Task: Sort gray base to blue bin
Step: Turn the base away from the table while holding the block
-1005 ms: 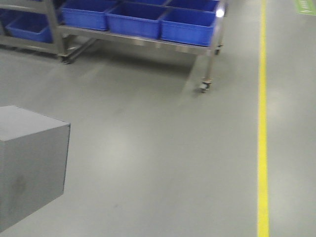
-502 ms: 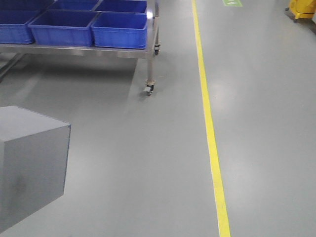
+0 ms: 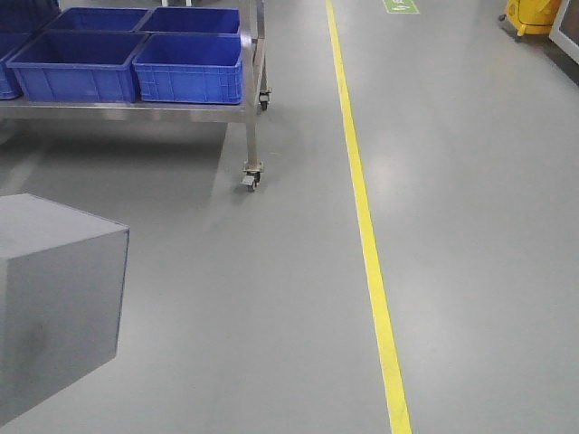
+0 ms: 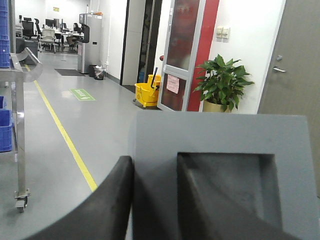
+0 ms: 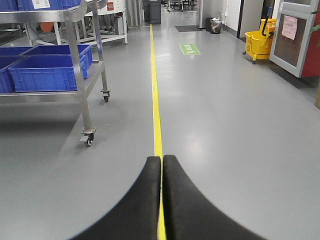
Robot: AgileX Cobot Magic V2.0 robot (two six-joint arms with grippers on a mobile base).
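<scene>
1. Left gripper (image 4: pixel 154 161): clenched on the gray base (image 4: pixel 220 135). In the left wrist view one black finger (image 4: pixel 107 200) lies against the block's outer side. The other finger (image 4: pixel 200 200) sits inside the shallow square recess, so the block's wall is clamped between the two.

2. Right gripper (image 5: pixel 161 160): closed, both fingers pressed together at the tips with nothing between them. It points along the yellow floor line (image 5: pixel 156 100).

3. Location of the gray base (image 3: pixel 54 307): in the front view it fills the near left corner, with a plain top face and a plain side face showing.

4. Location of the blue bin (image 3: pixel 190 68): far left, at the right end of the lower shelf of a steel cart (image 3: pixel 127 110) on casters. A second bin (image 3: pixel 77 68) stands just beside it on its left, and more sit behind. The gray base is well apart from all of them.

5. Surroundings: the yellow floor line (image 3: pixel 366 226) runs from near to far, to the right of the cart. A yellow mop bucket (image 3: pixel 534 14) stands at the far right.
</scene>
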